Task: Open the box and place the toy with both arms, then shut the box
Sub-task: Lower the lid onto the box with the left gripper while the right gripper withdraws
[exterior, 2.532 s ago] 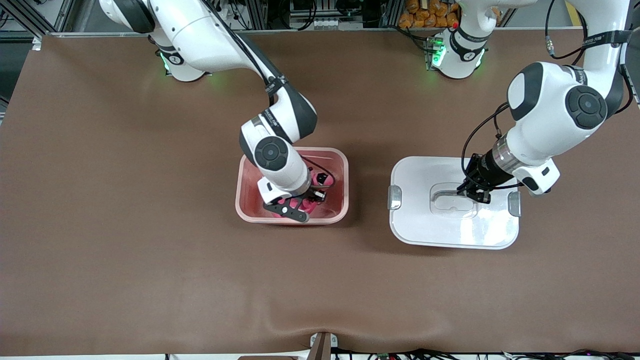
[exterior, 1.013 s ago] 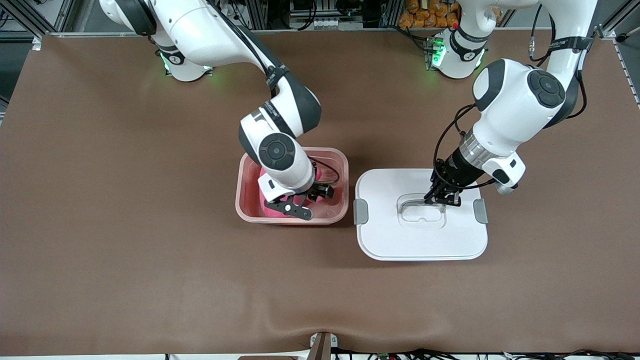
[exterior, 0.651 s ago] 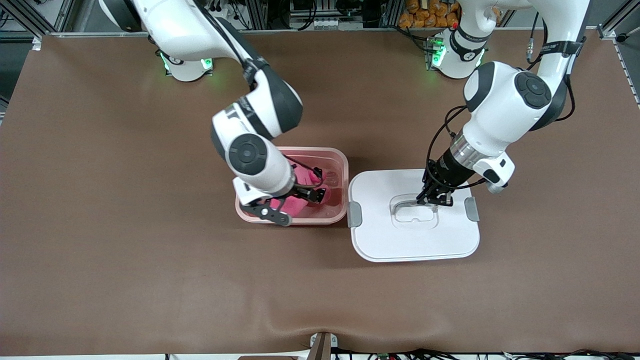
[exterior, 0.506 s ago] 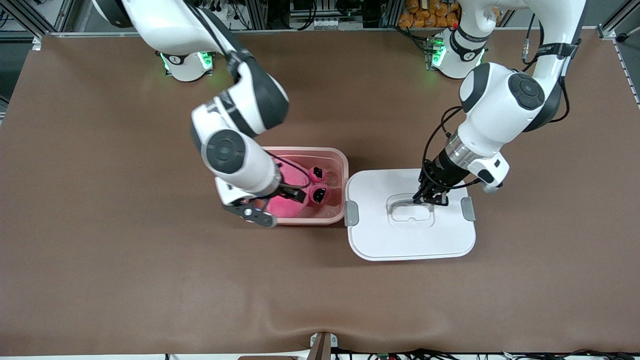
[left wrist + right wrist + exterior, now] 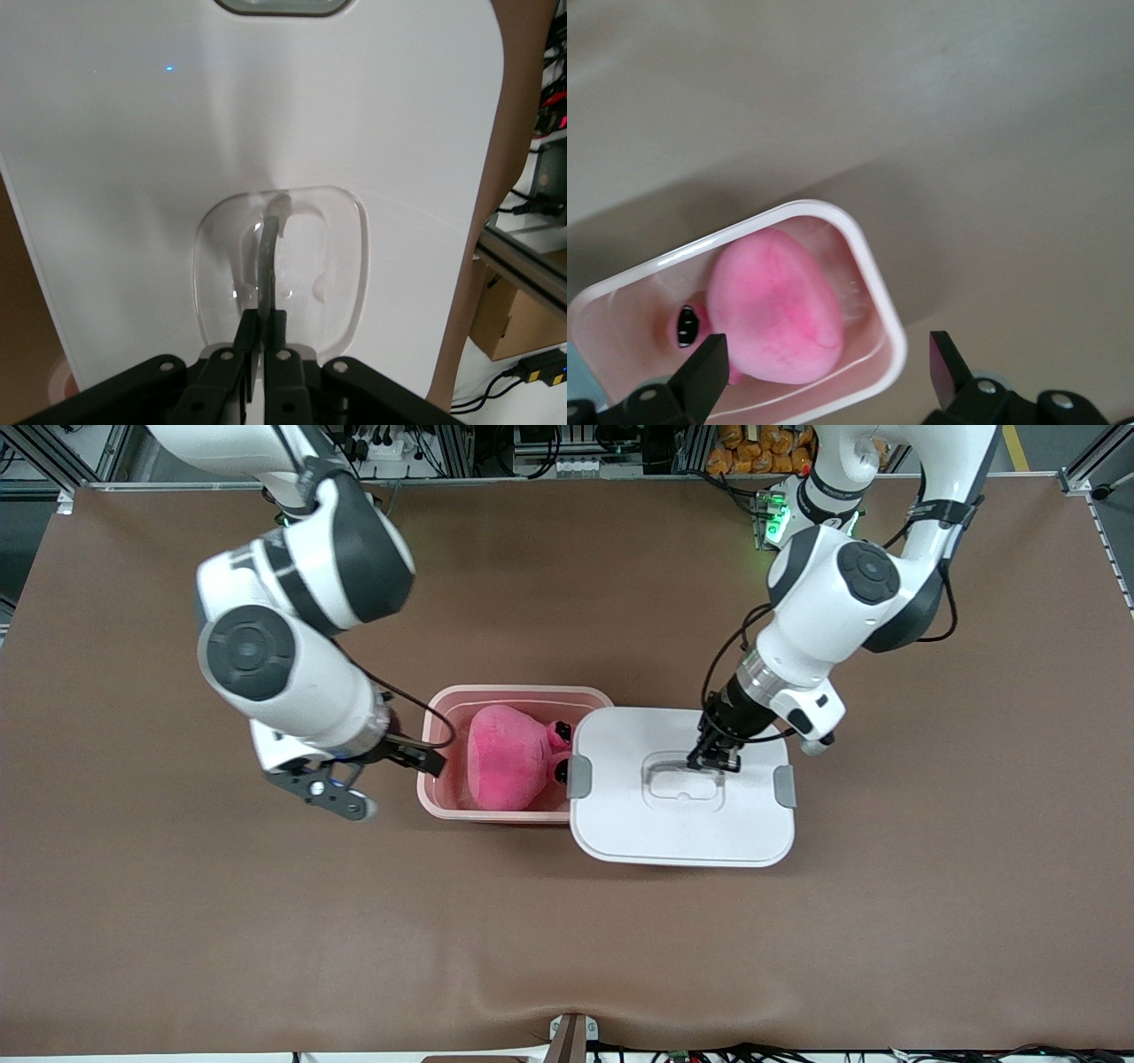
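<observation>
The left tool [image 5: 714, 760] is clenched on the recessed centre handle [image 5: 276, 257] of the white rounded-rectangular plastic lid [image 5: 682, 824]. The lid sits at frame centre-right, its grey side clip [image 5: 578, 777] already overlapping the rim of the translucent pale pink plastic tub [image 5: 496, 691]. The round hot-pink plush toy [image 5: 503, 757] lies inside the tub. To close, the lid must travel toward the right arm's end of the brown tabletop [image 5: 567, 939], long axes parallel. The right tool [image 5: 341, 784], released, hangs over bare tabletop beside the tub, clear of that path.

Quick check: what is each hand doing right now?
Left hand: shut on the lid's handle.
Right hand: open, empty, beside the box.
</observation>
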### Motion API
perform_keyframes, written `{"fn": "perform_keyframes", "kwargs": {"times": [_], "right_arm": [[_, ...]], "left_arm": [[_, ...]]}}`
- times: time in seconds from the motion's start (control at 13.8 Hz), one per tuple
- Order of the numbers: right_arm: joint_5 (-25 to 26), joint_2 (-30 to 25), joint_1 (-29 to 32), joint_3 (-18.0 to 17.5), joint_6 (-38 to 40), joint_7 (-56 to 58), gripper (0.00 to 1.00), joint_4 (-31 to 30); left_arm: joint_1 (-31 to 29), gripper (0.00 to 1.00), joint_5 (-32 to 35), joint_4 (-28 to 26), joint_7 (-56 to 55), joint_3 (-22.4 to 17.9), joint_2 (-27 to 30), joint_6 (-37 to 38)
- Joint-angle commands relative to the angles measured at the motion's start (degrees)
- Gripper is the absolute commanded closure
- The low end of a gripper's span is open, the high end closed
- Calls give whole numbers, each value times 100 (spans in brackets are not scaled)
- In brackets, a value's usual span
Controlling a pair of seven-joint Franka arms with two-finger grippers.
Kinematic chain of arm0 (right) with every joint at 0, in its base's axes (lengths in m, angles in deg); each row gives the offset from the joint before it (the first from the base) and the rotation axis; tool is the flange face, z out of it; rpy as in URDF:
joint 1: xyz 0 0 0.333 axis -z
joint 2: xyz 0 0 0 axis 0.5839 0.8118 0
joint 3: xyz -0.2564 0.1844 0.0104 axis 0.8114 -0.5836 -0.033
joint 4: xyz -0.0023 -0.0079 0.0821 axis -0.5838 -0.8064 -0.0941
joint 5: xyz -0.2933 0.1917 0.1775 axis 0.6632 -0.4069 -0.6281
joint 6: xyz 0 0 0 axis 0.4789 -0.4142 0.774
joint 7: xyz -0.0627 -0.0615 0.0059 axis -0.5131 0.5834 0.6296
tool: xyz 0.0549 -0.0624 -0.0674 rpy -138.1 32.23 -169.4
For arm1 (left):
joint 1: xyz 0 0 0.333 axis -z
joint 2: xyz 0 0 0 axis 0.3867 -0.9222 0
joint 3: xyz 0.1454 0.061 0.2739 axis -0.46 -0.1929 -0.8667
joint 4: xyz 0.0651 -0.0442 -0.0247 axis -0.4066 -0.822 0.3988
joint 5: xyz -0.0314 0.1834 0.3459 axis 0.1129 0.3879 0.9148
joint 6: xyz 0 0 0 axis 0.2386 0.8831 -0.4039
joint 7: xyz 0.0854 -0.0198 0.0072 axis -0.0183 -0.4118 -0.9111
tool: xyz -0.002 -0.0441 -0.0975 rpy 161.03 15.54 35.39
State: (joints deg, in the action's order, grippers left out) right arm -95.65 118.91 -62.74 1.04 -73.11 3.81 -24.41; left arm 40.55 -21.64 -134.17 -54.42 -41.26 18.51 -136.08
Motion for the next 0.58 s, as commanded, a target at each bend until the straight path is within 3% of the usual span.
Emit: {"fn": "perform_keyframes", "kwargs": {"times": [0.0,0.29,0.51], "right_arm": [[46,-425,424,-100,431,352,0,-87],[29,-873,890,-108,915,826,0,-113],[37,-1137,1294,-109,1355,1467,0,-130]], "left_arm": [[320,100,388,12,-444,-13,8,-97],[786,100,1426,582,-1551,-4,-623,-71],[1094,100,1384,1022,-1623,-4,-932,-36]]}}
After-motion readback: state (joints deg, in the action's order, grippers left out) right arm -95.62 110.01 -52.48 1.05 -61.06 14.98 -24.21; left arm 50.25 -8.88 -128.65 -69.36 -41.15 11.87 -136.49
